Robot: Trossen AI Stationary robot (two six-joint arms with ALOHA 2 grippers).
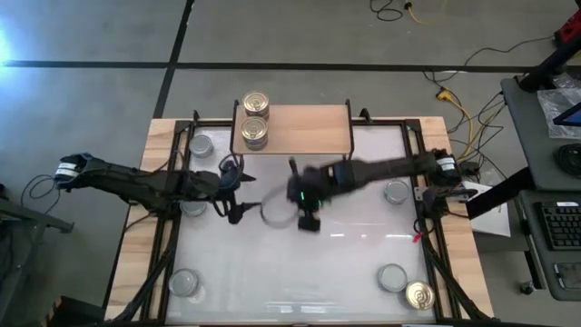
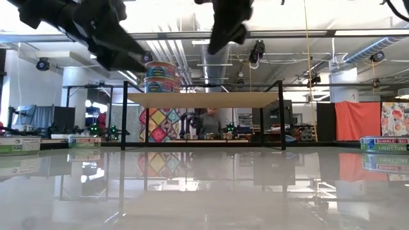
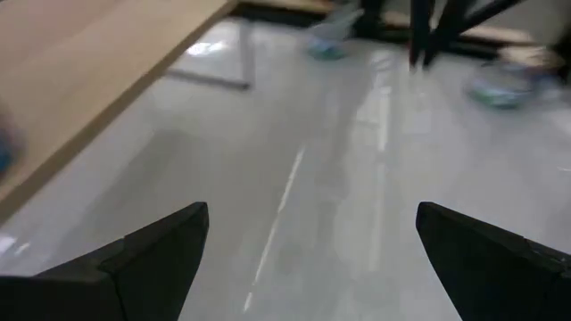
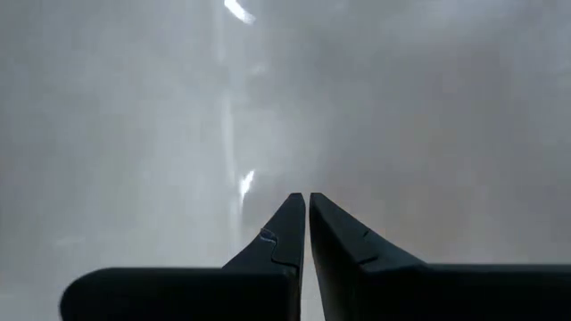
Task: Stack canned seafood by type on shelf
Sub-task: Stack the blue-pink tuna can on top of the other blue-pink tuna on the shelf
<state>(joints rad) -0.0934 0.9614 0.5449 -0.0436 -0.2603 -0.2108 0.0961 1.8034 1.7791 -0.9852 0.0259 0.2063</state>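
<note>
The left gripper (image 1: 238,189) is held wide open and empty; the shelf (image 1: 300,129) lies just beyond. The right gripper (image 4: 308,207) is closed on nothing.

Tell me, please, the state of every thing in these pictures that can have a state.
Left gripper: jaws open, empty, above the table.
Right gripper: jaws shut, empty, above the table's middle.
Gold-lidded tins: two stacks on the shelf.
Gold-lidded tin: alone on the table, right front corner.
Silver-lidded tins: still scattered on the table.
</note>
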